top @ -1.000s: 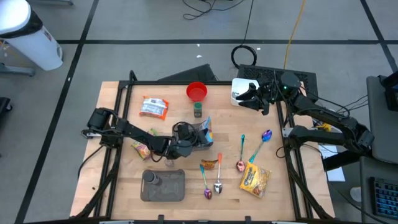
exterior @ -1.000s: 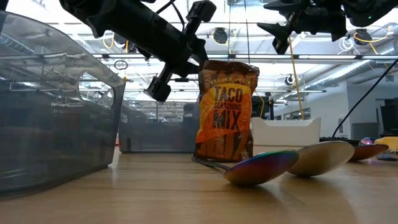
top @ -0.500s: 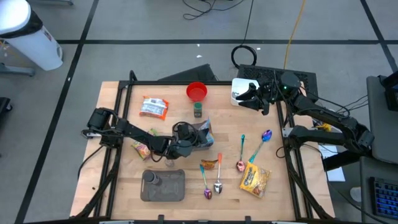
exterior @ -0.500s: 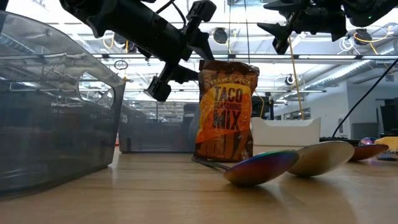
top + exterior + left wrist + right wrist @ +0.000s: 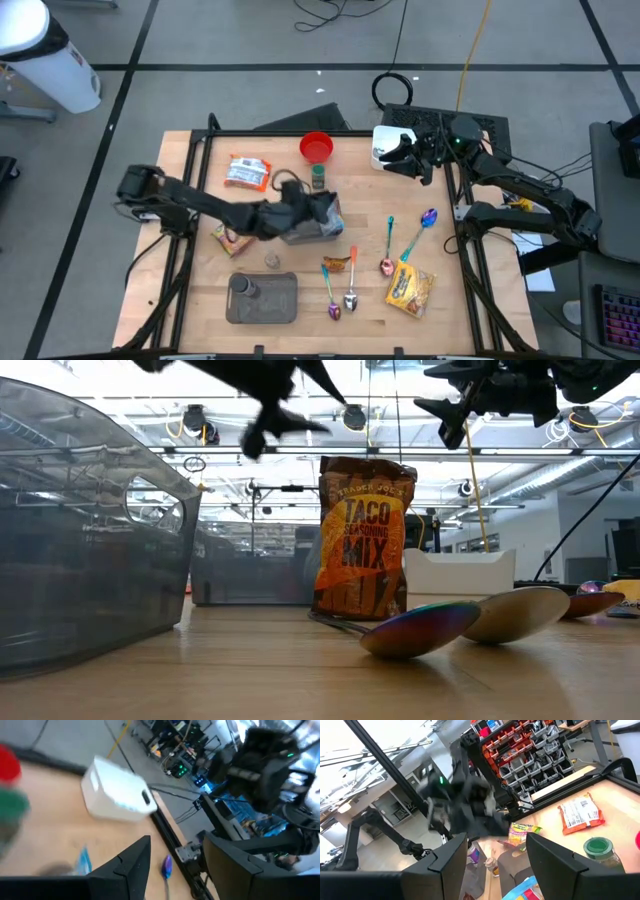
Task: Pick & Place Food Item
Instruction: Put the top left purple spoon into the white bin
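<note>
A blue snack bag (image 5: 330, 216) stands near the table's middle, next to a grey container (image 5: 300, 236); whether it is inside, I cannot tell. My left gripper (image 5: 322, 203) hovers open just above the bag and touches nothing. In its wrist view the left gripper (image 5: 175, 851) has only air between its fingers. It shows blurred at the top of the low view (image 5: 285, 415). My right gripper (image 5: 397, 156) waits open, high over the far right corner. An orange taco seasoning packet (image 5: 365, 540) stands upright on its bottom edge.
A red bowl (image 5: 316, 147), a green-lidded jar (image 5: 318, 176) and an orange-white bag (image 5: 247, 172) sit toward the far edge. A white box (image 5: 388, 142) is at the far right. Several spoons (image 5: 352, 296), a yellow bag (image 5: 411, 288) and a grey tray (image 5: 262, 298) lie near the front.
My left gripper has opened beside the blue bag, then risen quickly and drawn a little toward the table's far edge, rolling its wrist as it went. The blue bag stays where it stood.
</note>
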Controlling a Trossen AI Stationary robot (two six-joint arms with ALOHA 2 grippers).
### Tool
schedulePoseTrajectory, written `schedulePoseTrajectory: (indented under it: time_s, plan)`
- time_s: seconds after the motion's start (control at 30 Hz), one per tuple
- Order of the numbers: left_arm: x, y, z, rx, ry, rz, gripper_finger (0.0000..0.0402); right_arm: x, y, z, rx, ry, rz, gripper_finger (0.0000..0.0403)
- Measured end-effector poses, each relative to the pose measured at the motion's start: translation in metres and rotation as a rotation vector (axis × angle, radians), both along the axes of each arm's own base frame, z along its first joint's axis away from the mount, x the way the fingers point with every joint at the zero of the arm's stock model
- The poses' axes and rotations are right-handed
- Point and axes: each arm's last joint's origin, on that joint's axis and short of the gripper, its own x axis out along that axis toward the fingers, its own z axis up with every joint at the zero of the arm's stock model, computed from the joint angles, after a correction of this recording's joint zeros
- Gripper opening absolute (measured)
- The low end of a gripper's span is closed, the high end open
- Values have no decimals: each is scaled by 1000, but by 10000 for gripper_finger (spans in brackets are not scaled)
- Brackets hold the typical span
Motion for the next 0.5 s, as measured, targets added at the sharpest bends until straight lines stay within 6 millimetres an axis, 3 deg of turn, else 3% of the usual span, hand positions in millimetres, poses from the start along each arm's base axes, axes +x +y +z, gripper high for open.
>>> schedulePoseTrajectory:
  time_s: [0.2, 0.5]
  plan:
    - [-46, 16, 49, 118, 102, -1, 191, 0, 0, -1, 7, 11, 0, 196]
    - [-123, 28, 87, 150, 220, 26, 191, 0, -1, -3, -25, 17, -19, 196]
